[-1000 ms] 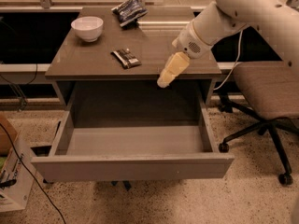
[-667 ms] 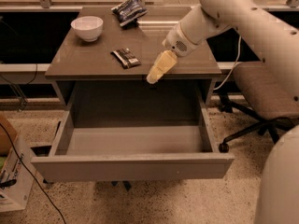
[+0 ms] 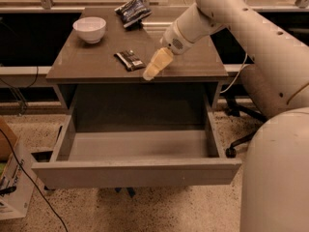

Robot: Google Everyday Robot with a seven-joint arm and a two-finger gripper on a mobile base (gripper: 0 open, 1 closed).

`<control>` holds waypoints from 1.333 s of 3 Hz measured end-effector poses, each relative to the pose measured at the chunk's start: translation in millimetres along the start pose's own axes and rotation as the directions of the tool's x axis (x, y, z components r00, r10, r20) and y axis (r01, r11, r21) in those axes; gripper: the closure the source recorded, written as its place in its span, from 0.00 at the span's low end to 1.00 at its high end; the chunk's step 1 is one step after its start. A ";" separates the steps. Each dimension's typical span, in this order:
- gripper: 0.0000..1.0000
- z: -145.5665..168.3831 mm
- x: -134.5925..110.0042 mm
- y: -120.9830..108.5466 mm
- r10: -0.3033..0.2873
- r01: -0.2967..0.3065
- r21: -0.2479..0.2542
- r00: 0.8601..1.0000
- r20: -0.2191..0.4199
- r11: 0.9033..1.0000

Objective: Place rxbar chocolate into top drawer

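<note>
1. Top drawer point(image 3: 137, 172): pulled fully out towards the camera below the counter point(image 3: 195, 64). Its pale grey inside is bare and open from above. Judged ready to receive the bar, so no opening step is left.
2. Cardboard box point(image 3: 10, 185): on the floor just beside the drawer's left corner, with a dark cable trailing past it. No part in the task.
3. End effector point(image 3: 150, 71): cream-coloured, at the end of the white arm point(image 3: 251, 37) that reaches in from the right. It hangs tilted down-left over the counter's front edge, just right of the bar and apart from it. How far open it is cannot be told from this angle. It has hold of nothing. Judged to be lining up for the pick.
4. Rxbar chocolate point(image 3: 129, 60): lies flat on the counter near the front edge, turned at an angle, not yet lifted. Being so near the edge, its trip into the drawer should be short.
5. White bowl point(image 3: 90, 29): upright at the back left of the counter, well apart from the bar.
6. Dark crinkled bag point(image 3: 133, 9): at the counter's far edge, a distractor out of the reach path.
</note>
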State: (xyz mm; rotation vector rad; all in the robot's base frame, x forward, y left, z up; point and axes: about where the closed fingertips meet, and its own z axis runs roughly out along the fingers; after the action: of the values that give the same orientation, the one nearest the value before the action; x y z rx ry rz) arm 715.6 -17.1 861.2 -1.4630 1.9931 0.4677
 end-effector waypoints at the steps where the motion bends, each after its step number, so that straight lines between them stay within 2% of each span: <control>1: 0.00 6.2 4.0 2.5 0.017 -0.017 -0.019 1.000 0.005 1.000; 2: 0.00 23.8 -11.1 3.9 0.017 -0.017 -0.003 0.999 0.045 1.000; 3: 0.00 50.4 -35.7 -3.1 -0.008 0.008 -0.002 0.996 0.087 1.000; 4: 0.00 71.7 -53.2 -16.7 0.003 0.000 -0.021 0.989 0.150 1.000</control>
State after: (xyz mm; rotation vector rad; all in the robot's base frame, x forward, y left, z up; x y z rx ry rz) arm 761.1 59.5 843.9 -1.3962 1.8758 0.5831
